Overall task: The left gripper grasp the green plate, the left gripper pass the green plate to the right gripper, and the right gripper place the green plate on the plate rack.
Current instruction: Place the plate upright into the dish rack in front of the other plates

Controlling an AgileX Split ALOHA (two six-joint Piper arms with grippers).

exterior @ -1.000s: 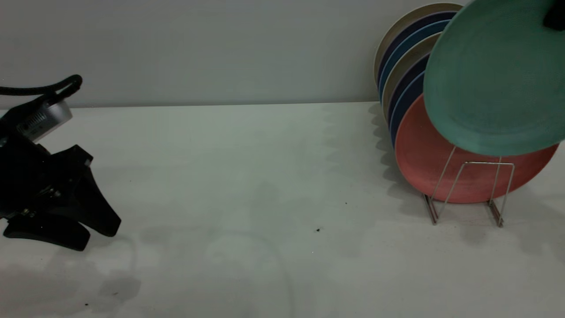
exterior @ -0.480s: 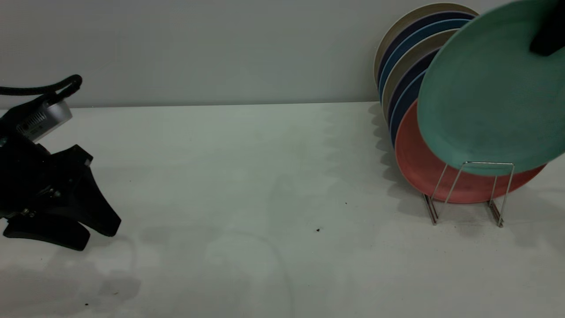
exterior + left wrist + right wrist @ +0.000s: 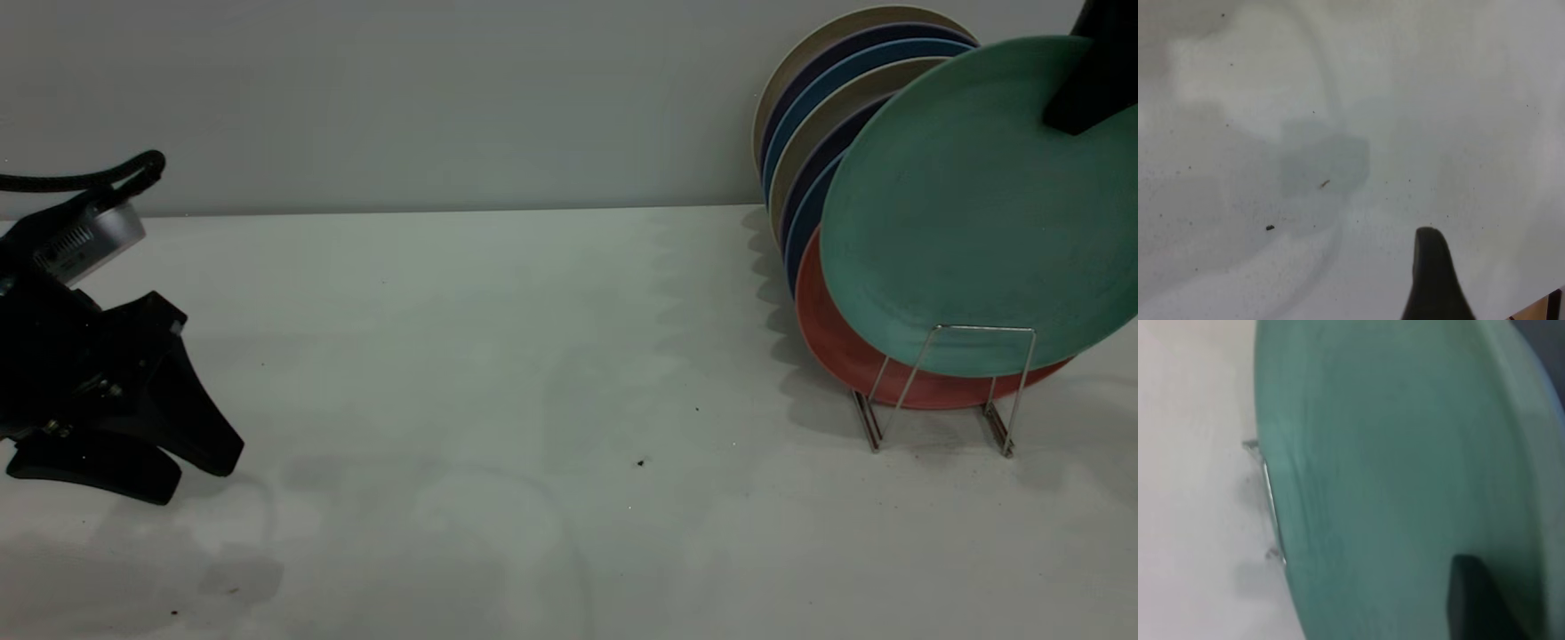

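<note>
The green plate (image 3: 969, 213) hangs tilted at the far right, in front of the plates standing in the plate rack (image 3: 982, 328). Its lower edge sits behind the rack's front wire loop, and I cannot tell whether it rests on the rails. My right gripper (image 3: 1089, 84) is opening at the plate's upper rim; only a black part of it shows. In the right wrist view the green plate (image 3: 1391, 467) fills the frame, with one black finger (image 3: 1478, 600) over its face and the rack wire (image 3: 1271, 500) beside its edge. My left gripper (image 3: 191, 476) is parked low at the far left, open and holding nothing.
A salmon-pink plate (image 3: 845, 347) stands in the rack right behind the green one. Behind it are dark blue plates (image 3: 805, 213) and beige plates (image 3: 800, 76). The grey wall runs close behind the rack. The white table (image 3: 533, 356) stretches between the arms.
The right gripper has carried the green plate down and a little left, from above the rack to behind its front loop, covering more of the pink plate. The left arm has not moved.
</note>
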